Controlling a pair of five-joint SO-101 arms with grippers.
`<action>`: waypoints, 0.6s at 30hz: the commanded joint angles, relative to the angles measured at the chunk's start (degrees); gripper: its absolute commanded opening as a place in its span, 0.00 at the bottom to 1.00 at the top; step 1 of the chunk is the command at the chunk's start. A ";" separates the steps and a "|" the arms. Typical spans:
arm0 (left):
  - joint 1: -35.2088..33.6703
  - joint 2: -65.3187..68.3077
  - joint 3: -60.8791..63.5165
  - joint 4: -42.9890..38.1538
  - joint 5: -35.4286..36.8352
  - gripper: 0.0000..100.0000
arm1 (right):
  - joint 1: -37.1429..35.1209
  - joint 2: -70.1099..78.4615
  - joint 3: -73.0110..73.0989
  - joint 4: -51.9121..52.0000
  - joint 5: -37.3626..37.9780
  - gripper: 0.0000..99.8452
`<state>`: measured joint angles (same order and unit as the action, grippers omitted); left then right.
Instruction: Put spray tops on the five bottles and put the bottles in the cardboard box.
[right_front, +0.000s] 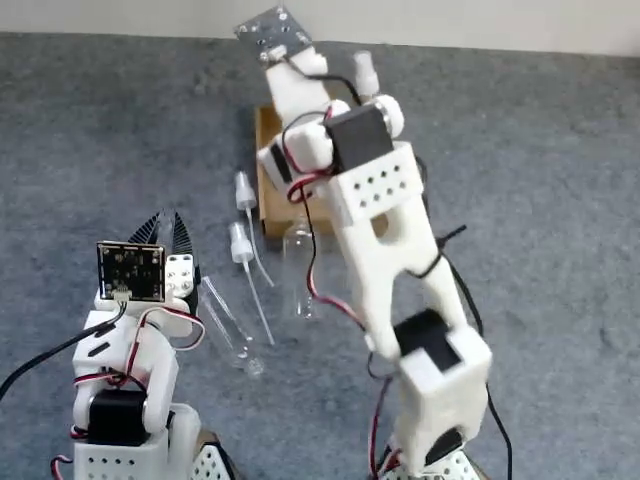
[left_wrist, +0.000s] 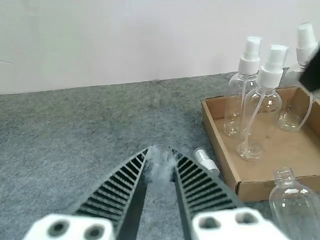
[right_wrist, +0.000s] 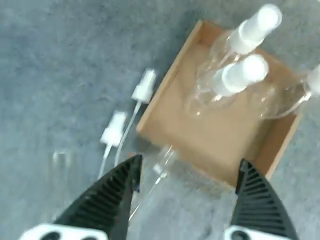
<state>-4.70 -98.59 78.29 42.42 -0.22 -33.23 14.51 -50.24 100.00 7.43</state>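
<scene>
Standing in the cardboard box (left_wrist: 220, 150): three capped bottles (left_wrist: 252, 125), upright, spray tops fitted.
Right claw (right_wrist: 190, 162): I see it spread wide above the box's front wall, gripping nothing.
Left claw (left_wrist: 160, 152): parted only a sliver, empty, low over the desk (left_wrist: 75, 130), apart from the box.
Loose spray tops (right_front: 243, 190): two, lying on the desk just beside the box.
Bare bottles (right_front: 298, 262): one lying just beside the box's front wall, another (right_front: 228, 320) lying near my left claw.
</scene>
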 joint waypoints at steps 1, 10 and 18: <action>-0.92 0.04 -1.63 -1.58 0.44 0.00 | -2.77 -12.09 16.48 0.75 -5.10 0.24; -0.66 0.04 -1.45 -1.49 0.44 0.00 | -6.90 -22.29 58.15 -29.23 -25.32 0.24; -0.57 0.04 -1.36 -1.49 0.44 0.00 | -6.99 -22.29 72.13 -46.81 -29.10 0.24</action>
<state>-4.70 -98.59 78.29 42.42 -0.22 -39.56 -4.57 21.41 58.68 -20.53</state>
